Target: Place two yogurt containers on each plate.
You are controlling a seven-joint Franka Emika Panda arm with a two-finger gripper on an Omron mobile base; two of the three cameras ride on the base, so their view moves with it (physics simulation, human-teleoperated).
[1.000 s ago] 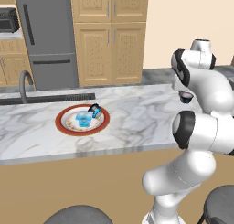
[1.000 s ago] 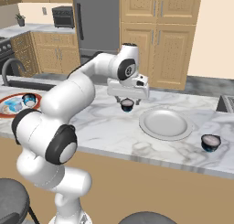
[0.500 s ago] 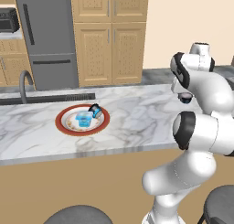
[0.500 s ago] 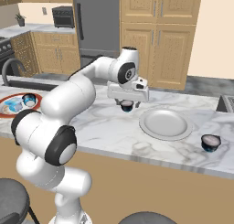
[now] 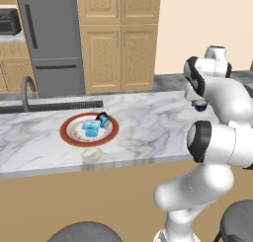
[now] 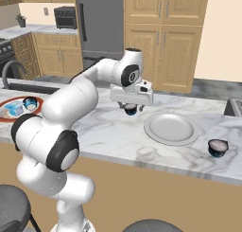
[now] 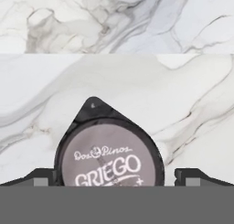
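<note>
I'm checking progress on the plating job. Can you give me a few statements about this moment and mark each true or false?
1. The red-rimmed plate holds two yogurt containers. True.
2. The grey plate holds one container. False: nothing lies on it.
3. The pincer is open above a dark yogurt cup on the counter. True.
4. Another dark cup stands on the grey plate. False: it stands on the marble counter beside it.

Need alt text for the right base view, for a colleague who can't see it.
The open gripper hangs over a dark yogurt cup on the marble counter, beside a bare white plate. Another dark cup stands right of that plate; a red-rimmed plate at far left holds two cups.
</note>
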